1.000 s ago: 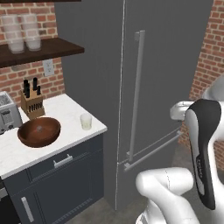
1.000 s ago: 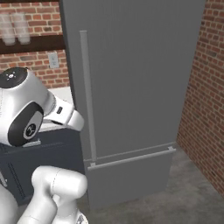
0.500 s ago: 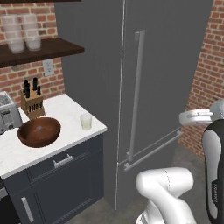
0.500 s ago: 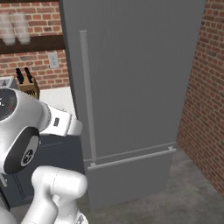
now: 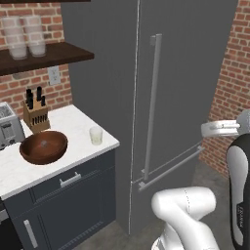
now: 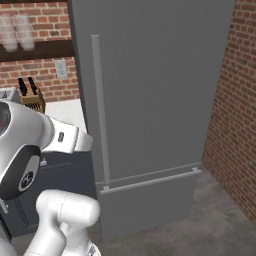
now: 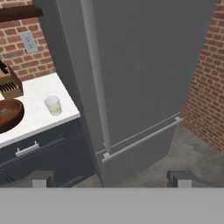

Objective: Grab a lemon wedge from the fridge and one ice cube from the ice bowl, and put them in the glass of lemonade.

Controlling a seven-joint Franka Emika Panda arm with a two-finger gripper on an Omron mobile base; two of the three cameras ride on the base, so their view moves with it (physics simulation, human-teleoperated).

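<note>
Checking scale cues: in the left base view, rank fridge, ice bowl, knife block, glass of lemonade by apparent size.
1. fridge
2. ice bowl
3. knife block, sits farther back, so its rank is less sure
4. glass of lemonade

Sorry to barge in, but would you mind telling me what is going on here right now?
The robot arm faces the fridge, whose door is shut; nothing has been fetched yet. Its gripper is open, empty, and short of the long door handle. On the counter to the left stand the glass of lemonade and the wooden ice bowl, untouched.
</note>
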